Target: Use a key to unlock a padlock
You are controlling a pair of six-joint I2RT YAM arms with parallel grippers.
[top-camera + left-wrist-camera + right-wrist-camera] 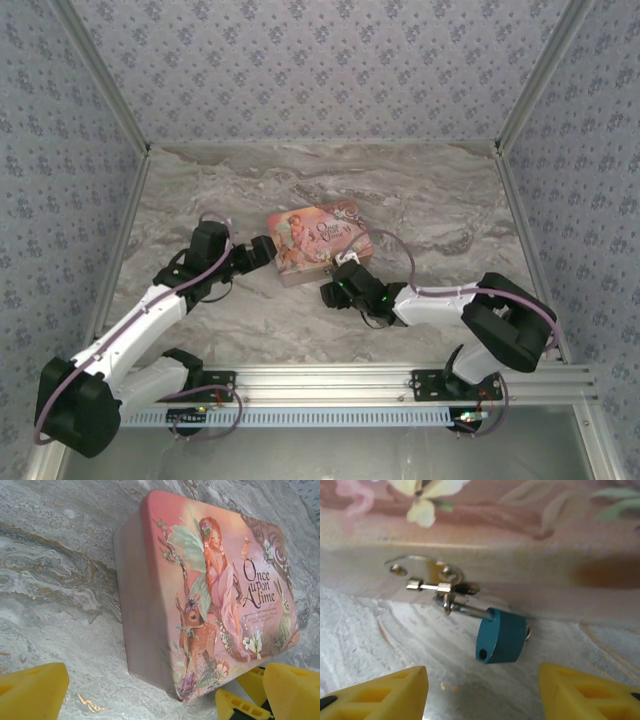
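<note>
Working over a grey marbled table (250, 330), boxed in by blue patterned walls (300, 60) with slim metal posts (100, 75) running up the corners. Holding the right gripper (482, 685) wide and gripping nothing, its yellow fingers (390, 692) splayed low over bare stone. Finding the padlock (502, 637) just ahead of those jaws and roughly centred between them, dangling tilted by its shackle from a hasp (427, 577) on the side of the pink box (530, 525); too blurred for telling whether its body is touching the table. Holding the left gripper (160, 700) wide too, empty, with the box's rounded lower corner sitting just ahead of and partly between the jaws. Seeing open stone outside the left jaws' outer finger, and more beyond the box, ahead of both pairs of jaws, reaching to the far wall. Having a ribbed rail (400, 385) lying behind both, along the near edge.
</note>
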